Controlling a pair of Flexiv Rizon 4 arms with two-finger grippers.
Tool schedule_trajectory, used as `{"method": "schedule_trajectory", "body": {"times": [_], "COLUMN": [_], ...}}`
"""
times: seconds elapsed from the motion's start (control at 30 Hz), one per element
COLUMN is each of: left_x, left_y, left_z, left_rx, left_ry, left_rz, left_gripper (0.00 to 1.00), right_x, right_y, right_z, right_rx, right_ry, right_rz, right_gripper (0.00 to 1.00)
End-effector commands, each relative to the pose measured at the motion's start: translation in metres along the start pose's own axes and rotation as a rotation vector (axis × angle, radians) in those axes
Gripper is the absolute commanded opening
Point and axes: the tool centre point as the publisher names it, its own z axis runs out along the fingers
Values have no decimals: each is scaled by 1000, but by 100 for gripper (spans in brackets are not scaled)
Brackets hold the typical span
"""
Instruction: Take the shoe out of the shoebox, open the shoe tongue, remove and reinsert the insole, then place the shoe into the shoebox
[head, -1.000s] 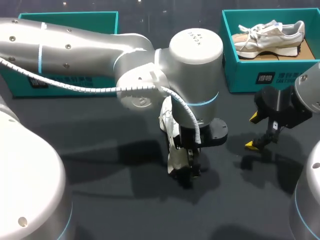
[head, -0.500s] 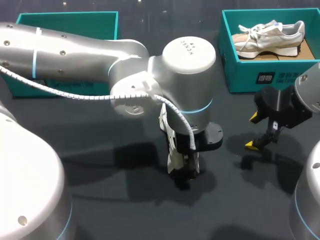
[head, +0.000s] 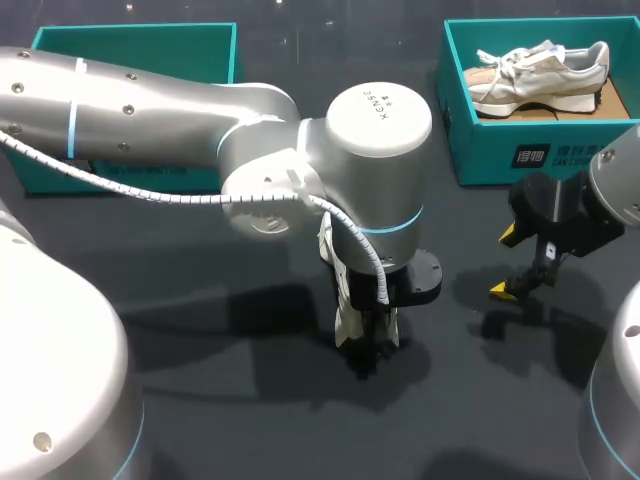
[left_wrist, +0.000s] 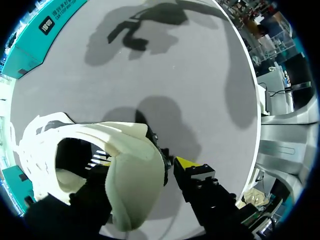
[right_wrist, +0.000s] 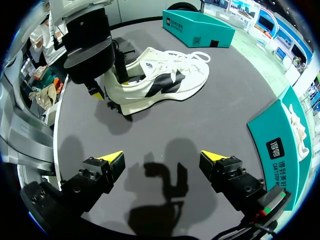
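Note:
A white shoe (head: 343, 303) with black side marks lies on the dark table at the middle, mostly hidden under my left arm. My left gripper (head: 368, 336) stands at its heel. In the left wrist view one finger is inside the shoe (left_wrist: 125, 175) and the other outside, and this gripper (left_wrist: 142, 161) is shut on the padded heel wall. The right wrist view shows the whole shoe (right_wrist: 160, 82) lying on its sole ahead of my right gripper (right_wrist: 165, 162). That gripper (head: 520, 265) hangs open and empty to the right of the shoe, in front of the teal shoebox (head: 500, 150).
The shoebox holds a second, beige-and-white shoe (head: 540, 70). Another teal box (head: 150, 50) stands at the back left, behind my left arm. Bare dark table lies along the front edge and between the shoe and my right gripper.
My left gripper's fingers have closed in on the shoe's heel, and the left wrist has shifted slightly to the left. The right arm has not moved.

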Motion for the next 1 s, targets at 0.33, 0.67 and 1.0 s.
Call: {"method": "schedule_trajectory", "body": {"times": [0.33, 0.67, 1.0], "left_x": [-1, -2, -22], "left_y": [-2, 1, 8], "left_z": [7, -10, -64], "left_rx": [-18, -12, 0], "left_ry": [12, 16, -20], "left_rz": [6, 10, 26], "left_gripper": [0, 0, 0], "right_x": [1, 1, 1], "right_y": [0, 0, 0], "right_z": [0, 0, 0], "right_rx": [0, 0, 0], "right_ry": [-1, -1, -1], "right_rz": [0, 0, 0], "right_gripper": [100, 100, 100]}}
